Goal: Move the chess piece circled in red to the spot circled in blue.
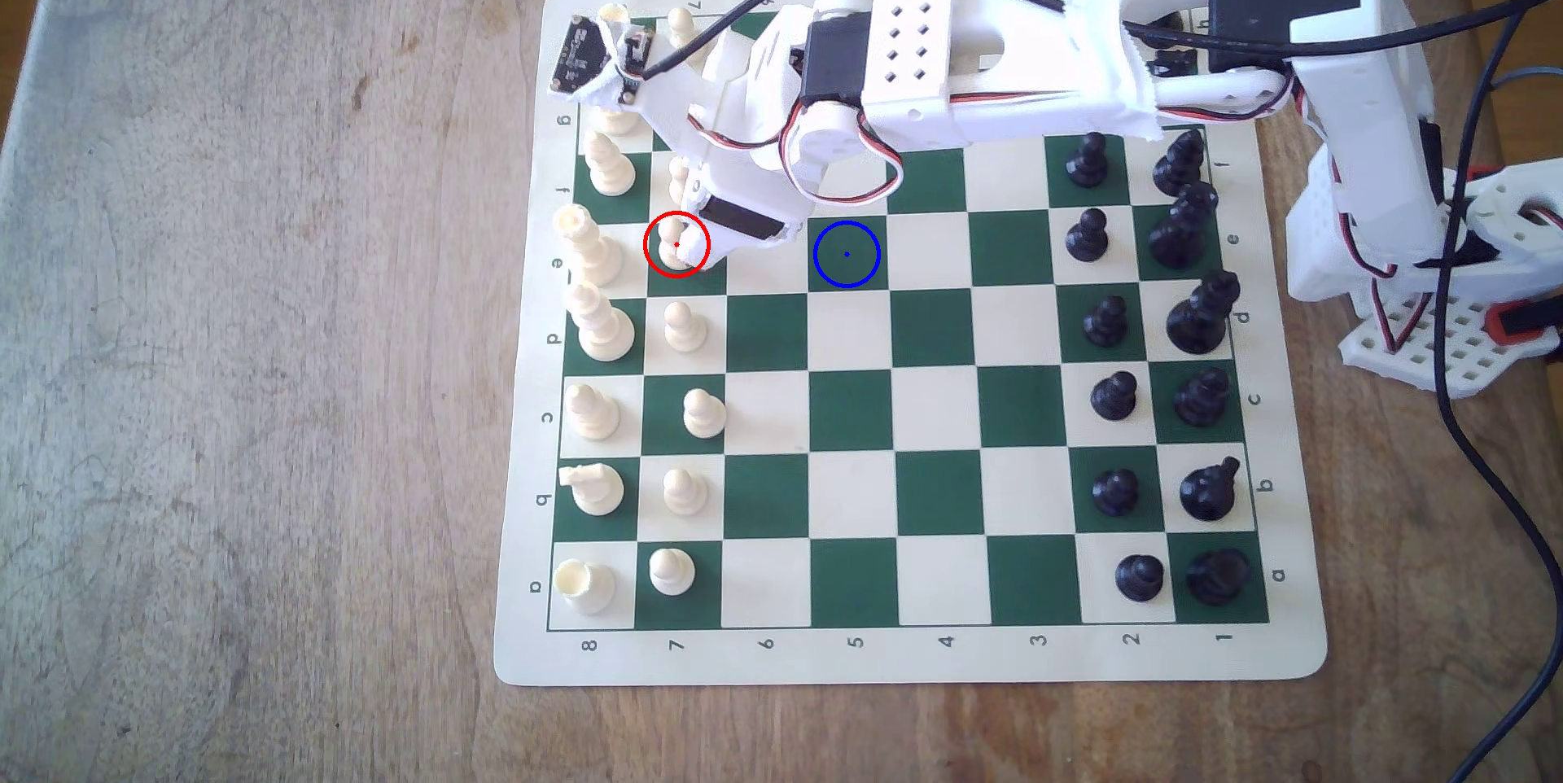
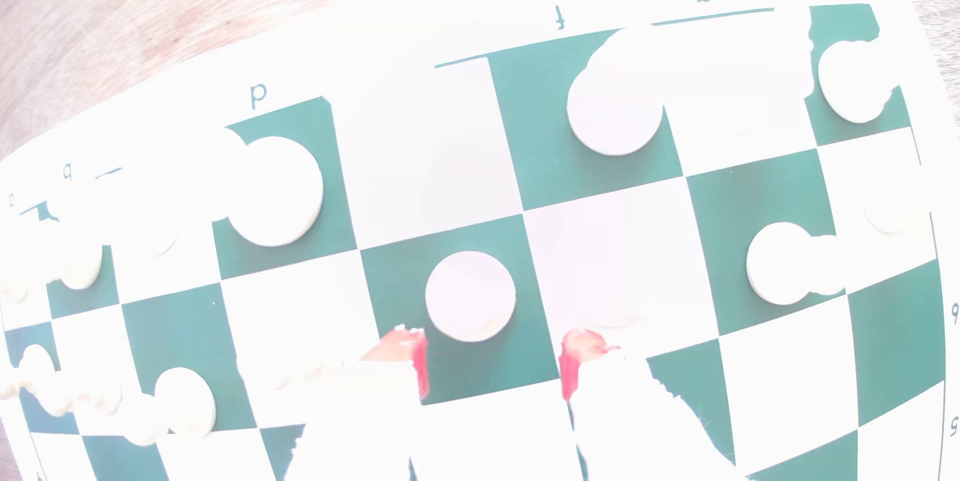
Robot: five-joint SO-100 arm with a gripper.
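The chess piece circled in red (image 1: 671, 235) is a small cream pawn on a green square in the second column from the exterior view's left. From above in the wrist view, the pawn (image 2: 470, 296) is a round white disc on its green square. My gripper (image 1: 692, 245) hangs over it, partly covering it inside the red ring. In the wrist view my gripper (image 2: 493, 364) is open. Its red-tipped fingers (image 2: 415, 361) stand wider apart than the pawn, which lies just beyond the tips. The spot circled in blue (image 1: 847, 254) is a bare green square two squares to the exterior view's right.
Cream pawns (image 1: 683, 325) stand close on either side in the same column, with tall cream pieces (image 1: 588, 246) just behind. Black pieces (image 1: 1087, 235) fill the exterior view's right columns. The board's middle squares (image 1: 930, 326) hold nothing. The arm base (image 1: 1395, 183) and cables are at far right.
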